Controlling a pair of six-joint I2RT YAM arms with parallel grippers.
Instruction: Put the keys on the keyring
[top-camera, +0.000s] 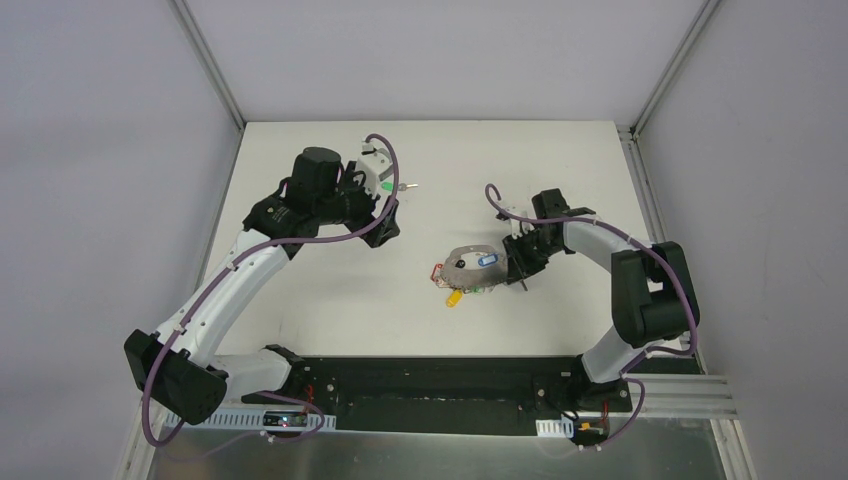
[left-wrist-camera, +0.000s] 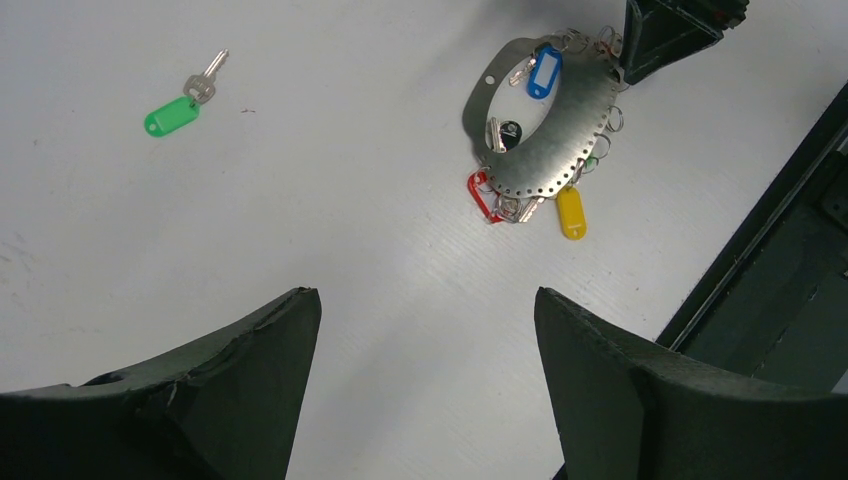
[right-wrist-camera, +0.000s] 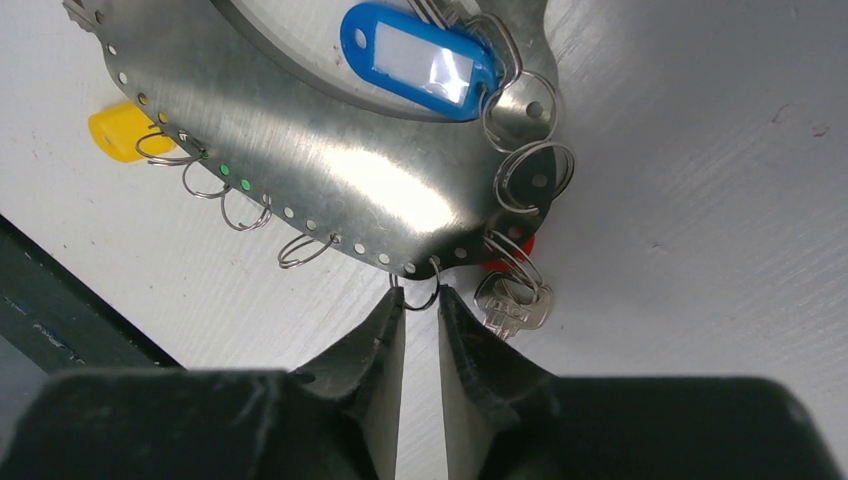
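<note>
The keyring (top-camera: 462, 257) is a flat grey metal band with holes along its rim, some holding a small split ring. It lies mid-table with blue (top-camera: 487, 260), yellow (top-camera: 453, 297) and red (top-camera: 437, 270) tagged keys on it. My right gripper (right-wrist-camera: 421, 295) is nearly shut, its tips still slightly apart around one small split ring (right-wrist-camera: 420, 300) on the band's edge (right-wrist-camera: 330, 180), beside a silver key (right-wrist-camera: 512, 305). A loose green-tagged key (left-wrist-camera: 180, 108) lies apart on the table, also in the top view (top-camera: 387, 186). My left gripper (left-wrist-camera: 428, 300) is open and empty above the table.
The black base rail (top-camera: 430, 380) runs along the near edge and shows at the right of the left wrist view (left-wrist-camera: 780, 270). White walls enclose the table. Several empty split rings (right-wrist-camera: 245, 212) hang from the band's rim.
</note>
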